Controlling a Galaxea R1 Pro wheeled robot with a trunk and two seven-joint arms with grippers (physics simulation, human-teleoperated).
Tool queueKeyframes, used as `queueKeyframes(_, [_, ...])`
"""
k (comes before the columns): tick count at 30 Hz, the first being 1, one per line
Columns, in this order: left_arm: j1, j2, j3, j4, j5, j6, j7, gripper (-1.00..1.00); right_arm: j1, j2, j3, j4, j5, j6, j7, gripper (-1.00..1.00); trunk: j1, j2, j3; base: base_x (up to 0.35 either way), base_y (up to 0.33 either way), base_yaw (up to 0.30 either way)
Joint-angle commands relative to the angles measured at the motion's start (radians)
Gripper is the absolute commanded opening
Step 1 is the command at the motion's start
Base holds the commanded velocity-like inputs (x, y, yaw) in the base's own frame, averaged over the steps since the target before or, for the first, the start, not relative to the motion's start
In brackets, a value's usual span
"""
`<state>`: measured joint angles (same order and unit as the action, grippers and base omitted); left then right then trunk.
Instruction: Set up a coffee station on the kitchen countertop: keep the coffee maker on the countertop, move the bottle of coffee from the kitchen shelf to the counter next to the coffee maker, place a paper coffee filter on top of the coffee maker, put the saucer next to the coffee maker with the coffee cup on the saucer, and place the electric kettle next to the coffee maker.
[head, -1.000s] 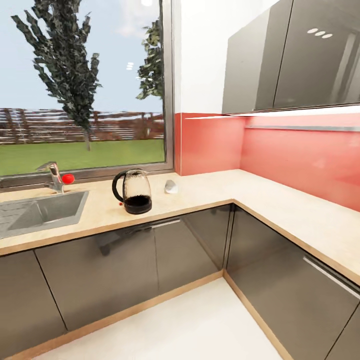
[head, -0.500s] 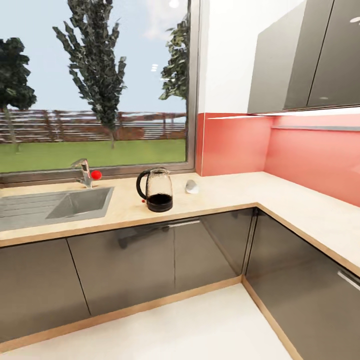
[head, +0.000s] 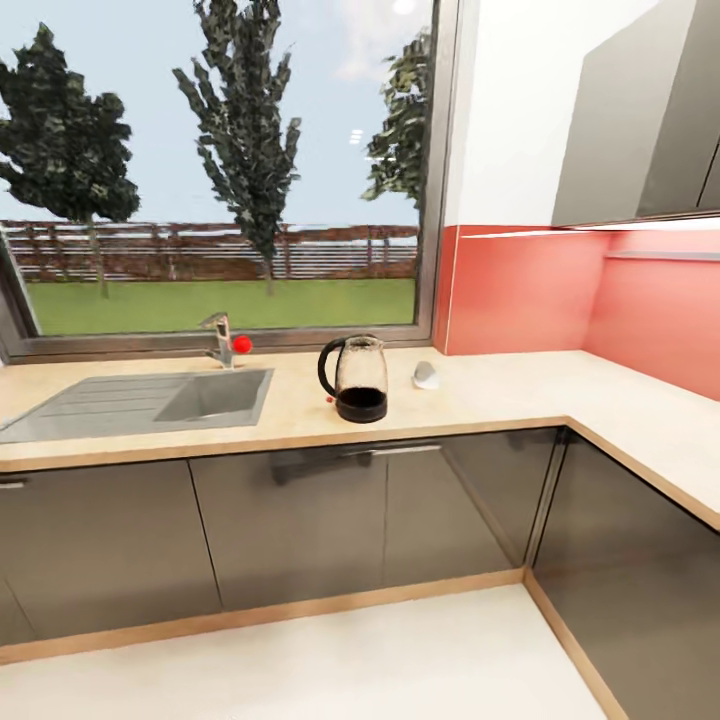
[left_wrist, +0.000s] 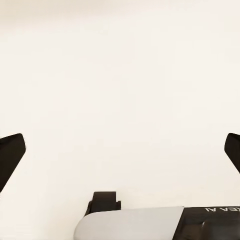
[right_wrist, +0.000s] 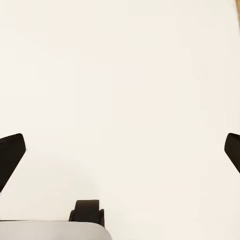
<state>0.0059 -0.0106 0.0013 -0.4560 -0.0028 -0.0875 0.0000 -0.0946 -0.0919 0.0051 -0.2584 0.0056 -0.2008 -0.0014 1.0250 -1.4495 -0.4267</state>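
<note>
The kitchen countertop (head: 300, 415) runs across mid-frame in the head view and bends along the right edge, where it is cut off. Left of centre is its sink (head: 140, 402). The electric kettle (head: 357, 379) stands upright at centre. A small pale object (head: 426, 375) beside it is too small to identify.

Left gripper (left_wrist: 120, 150) and right gripper (right_wrist: 120, 150): fingers spread wide, nothing between. Cropped lettering near the left gripper reads "EA A".
</note>
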Motion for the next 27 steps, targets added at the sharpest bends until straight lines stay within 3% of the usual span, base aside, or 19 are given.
queueKeyframes(1, [0.0, 0.0, 0.0, -0.001, 0.0, -0.002, 0.0, 1.0, 0.0, 0.0, 0.0, 0.001, 0.001, -0.003, 0.0, 1.0, 0.0, 0.0, -0.001, 0.0, 0.0, 0.274])
queueKeyframes(12, [0.0, 0.0, 0.0, -0.001, 0.0, -0.002, 0.0, 1.0, 0.0, -0.001, 0.0, 0.001, 0.001, -0.003, 0.0, 1.0, 0.0, 0.0, -0.001, 0.0, 0.0, 0.261])
queueKeyframes(27, [0.0, 0.0, 0.0, -0.001, 0.0, -0.002, 0.0, 1.0, 0.0, -0.002, 0.0, 0.001, 0.001, -0.002, 0.002, 1.0, 0.0, 0.0, -0.001, 0.0, -0.22, 0.004])
